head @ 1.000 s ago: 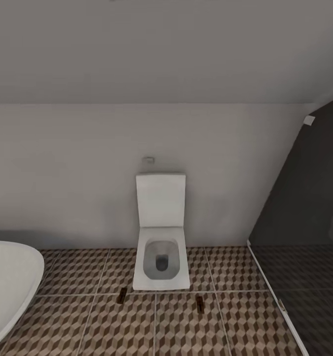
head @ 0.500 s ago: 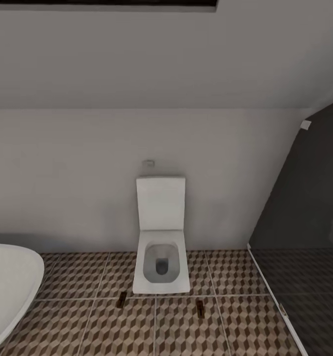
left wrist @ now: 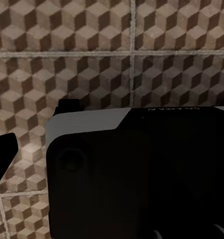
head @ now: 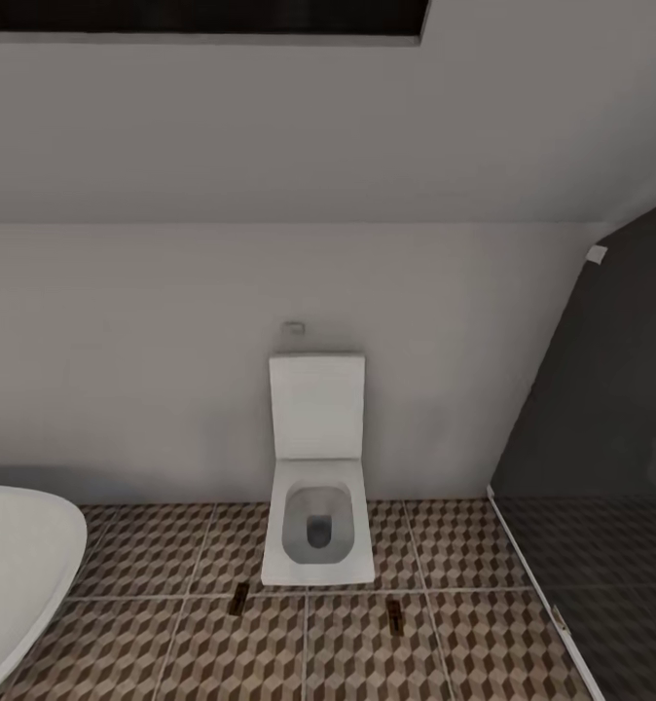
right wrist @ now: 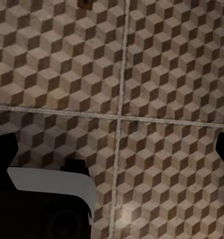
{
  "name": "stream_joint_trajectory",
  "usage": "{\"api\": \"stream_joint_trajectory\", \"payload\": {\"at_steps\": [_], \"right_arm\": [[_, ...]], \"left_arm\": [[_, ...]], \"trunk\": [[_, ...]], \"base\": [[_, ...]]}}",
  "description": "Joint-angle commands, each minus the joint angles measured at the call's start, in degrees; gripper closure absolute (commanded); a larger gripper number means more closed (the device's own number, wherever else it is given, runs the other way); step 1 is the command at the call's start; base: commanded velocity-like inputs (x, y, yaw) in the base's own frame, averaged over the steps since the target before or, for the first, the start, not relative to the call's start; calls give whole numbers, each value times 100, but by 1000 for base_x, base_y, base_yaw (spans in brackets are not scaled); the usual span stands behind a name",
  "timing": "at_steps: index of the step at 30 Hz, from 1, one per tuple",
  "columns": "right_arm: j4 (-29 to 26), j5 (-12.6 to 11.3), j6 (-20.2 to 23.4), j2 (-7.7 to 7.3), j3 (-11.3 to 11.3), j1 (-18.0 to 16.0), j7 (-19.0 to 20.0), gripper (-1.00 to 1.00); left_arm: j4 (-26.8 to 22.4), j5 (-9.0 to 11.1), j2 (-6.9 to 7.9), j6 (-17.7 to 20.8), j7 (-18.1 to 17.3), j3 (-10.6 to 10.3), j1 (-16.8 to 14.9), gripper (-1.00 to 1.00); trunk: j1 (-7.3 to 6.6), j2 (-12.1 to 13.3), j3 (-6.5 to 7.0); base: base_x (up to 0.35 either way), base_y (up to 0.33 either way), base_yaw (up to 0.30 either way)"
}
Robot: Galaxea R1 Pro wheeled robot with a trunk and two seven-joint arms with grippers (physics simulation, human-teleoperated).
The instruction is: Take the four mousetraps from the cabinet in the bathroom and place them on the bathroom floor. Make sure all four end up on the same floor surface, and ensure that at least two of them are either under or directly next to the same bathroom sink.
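On the bathroom floor point(head: 153, 643), two mousetraps are seen just in front of the white toilet point(head: 318, 526): one point(head: 238, 600) near its left front corner, the other point(head: 394, 616) near its right. A white bathtub point(head: 17, 565) is seen at the left. Right gripper point(right wrist: 117, 149) fingertips are spread wide apart; the left gripper's state cannot be told.

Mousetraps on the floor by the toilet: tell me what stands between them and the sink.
That can't be judged here. Two mousetraps lie on the bathroom floor just in front of the toilet, one towards each front corner. The bathtub sits to the left, dark glass to the right.
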Motion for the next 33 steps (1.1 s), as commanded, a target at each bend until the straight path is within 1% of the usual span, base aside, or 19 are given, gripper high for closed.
{"api": "stream_joint_trajectory", "payload": {"at_steps": [1, 12, 26, 33], "right_arm": [[27, -36, -37, 3, 48, -10, -16, -100], [10, -19, -43, -16, 48, 0, -22, -100], [11, -29, -42, 1, 48, 1, -14, -100], [15, -34, -40, -9, 48, 1, -13, -100]], "left_arm": [[-31, 38, 4, -34, 28, -45, -11, -100], [51, 25, 21, -34, 31, -47, -9, -100], [468, 15, 34, -34, 40, -49, -9, -100], [558, 14, 36, -28, 51, -49, -9, -100]], "trunk": [[1, -6, 0], [1, -6, 22], [1, -6, 24], [1, -6, 24]], "base": [[0, 0, 0], [0, 0, 0], [0, 0, 0], [0, 0, 0]]}}
